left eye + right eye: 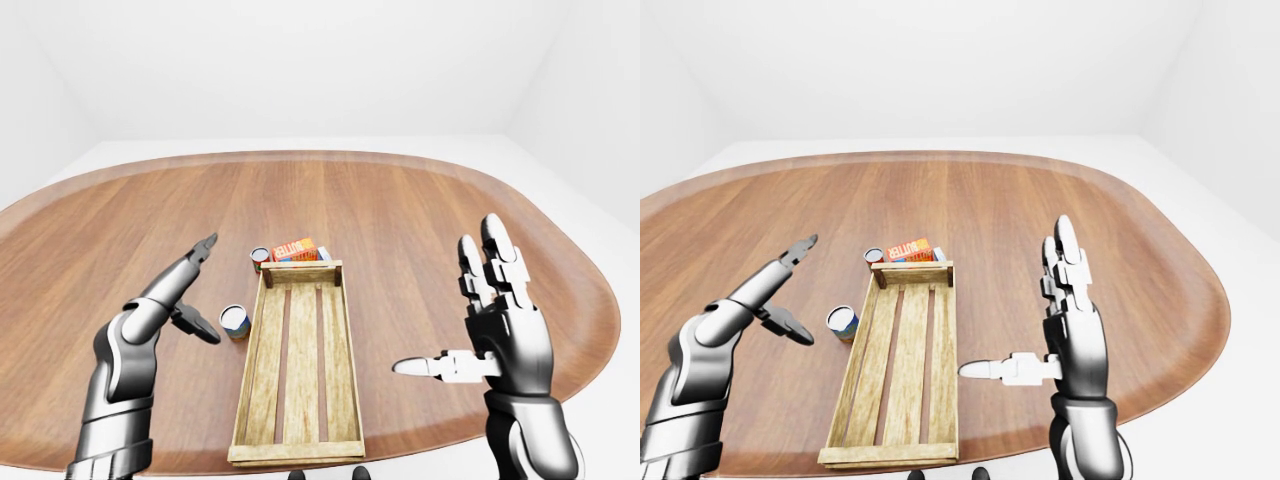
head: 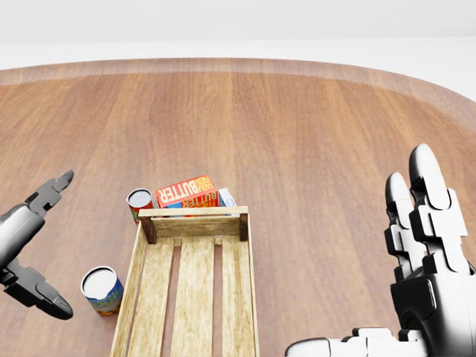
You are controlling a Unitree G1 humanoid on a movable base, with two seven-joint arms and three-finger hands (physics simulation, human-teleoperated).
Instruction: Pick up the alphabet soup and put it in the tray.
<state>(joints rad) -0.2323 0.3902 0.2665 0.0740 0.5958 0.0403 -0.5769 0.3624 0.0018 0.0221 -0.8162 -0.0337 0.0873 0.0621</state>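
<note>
A can with a blue and orange label, which I take for the alphabet soup, stands upright on the table just left of the wooden tray. The slatted tray holds nothing. My left hand hovers open to the left of this can, thumb low and fingers pointing up and to the right, touching nothing. My right hand stands open to the right of the tray, palm inward, with nothing in it.
A red-labelled can and a butter box sit against the tray's upper end, with a small pale carton beside the box. The oval wooden table stretches wide above and to both sides.
</note>
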